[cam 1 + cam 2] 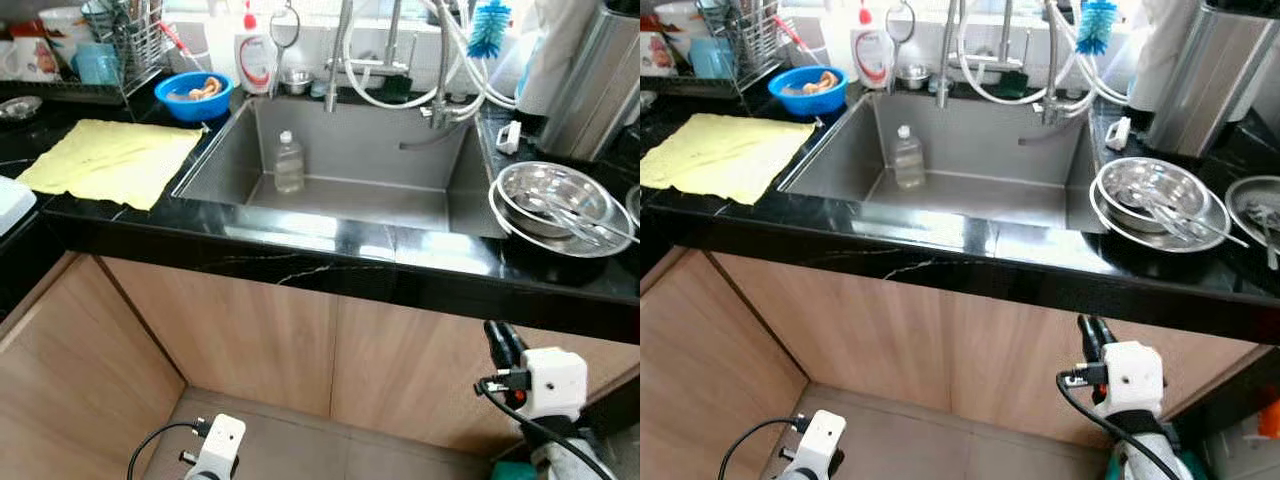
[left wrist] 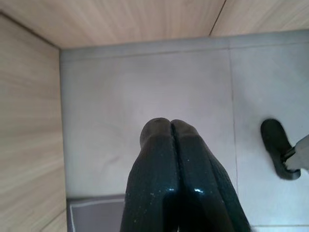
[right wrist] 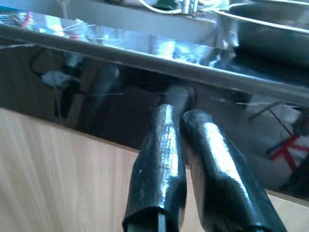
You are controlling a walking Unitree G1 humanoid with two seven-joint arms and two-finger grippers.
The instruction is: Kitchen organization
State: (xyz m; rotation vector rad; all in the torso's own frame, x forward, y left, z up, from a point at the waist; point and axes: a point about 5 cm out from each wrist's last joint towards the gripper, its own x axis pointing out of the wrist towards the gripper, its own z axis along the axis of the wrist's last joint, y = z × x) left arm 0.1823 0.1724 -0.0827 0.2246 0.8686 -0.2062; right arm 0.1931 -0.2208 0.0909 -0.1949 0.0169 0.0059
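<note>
Right gripper (image 3: 181,104) fingers pressed together, near counter edge (image 1: 330,262); could strike it rising. Left gripper (image 2: 170,126) likewise closed, low.

A black stone countertop (image 1: 330,262) holds a yellow cloth (image 1: 110,160), a blue bowl (image 1: 195,96) and stacked steel bowls (image 1: 555,205) beside the sink (image 1: 350,165).

A clear plastic bottle (image 1: 288,163) stands upright in the steel sink (image 1: 420,195), against its back wall. On the black bench (image 1: 330,250), a yellow cloth (image 1: 110,160) lies spread flat left of the sink, a blue bowl (image 1: 195,97) holding food sits behind it, and stacked steel bowls (image 1: 555,205) with utensils rest on the right
</note>
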